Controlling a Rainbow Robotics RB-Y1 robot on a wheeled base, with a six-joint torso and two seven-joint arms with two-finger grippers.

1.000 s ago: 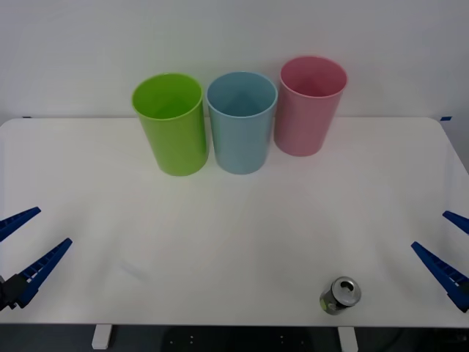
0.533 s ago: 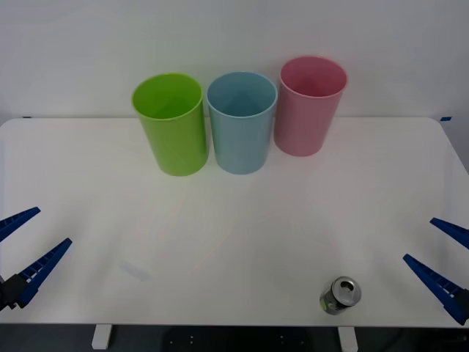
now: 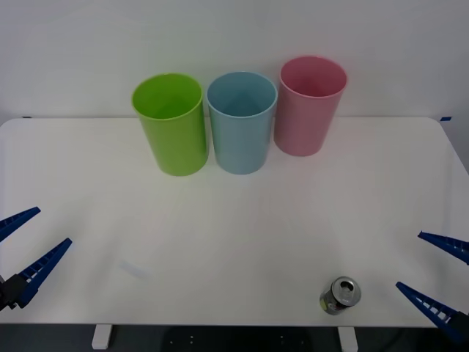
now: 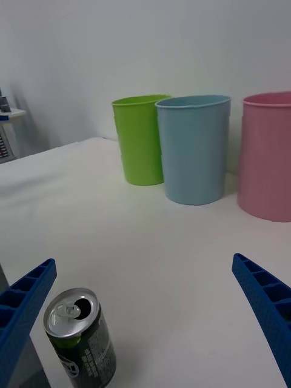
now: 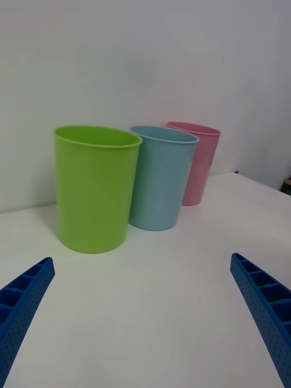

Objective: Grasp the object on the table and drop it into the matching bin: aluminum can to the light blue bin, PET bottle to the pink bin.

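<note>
The aluminum can [image 3: 340, 295] stands upright on the table [image 3: 234, 220], close to the near edge and toward the robot's right side, with its shiny silver top and pull tab facing up. It has not moved since the earlier pictures. In the right wrist view the can [image 4: 80, 345] is seen near one blue finger [image 4: 24, 315] of that arm, not touching it, and its dark side carries green-yellow marks. The right gripper [image 3: 434, 277] is at the right edge of the table, beside the can and apart from it, with its two ribbed fingers spread wide and nothing between them. Compared with one second ago, this gripper has come lower in the front view and a little inward, so it is now nearer to the can than before. The left gripper [image 3: 22, 246] waits at the left edge of the table, also spread wide and holding nothing, and it is in the same place as in the earlier pictures. At the far side of the table three bins stand upright in a row, very close to each other: a lime green bin [image 3: 171, 123] on the left, the light blue bin [image 3: 241, 122] in the middle, and the pink bin [image 3: 311, 105] on the right. The bins are unchanged and are well apart from the can and from both grippers.
</note>
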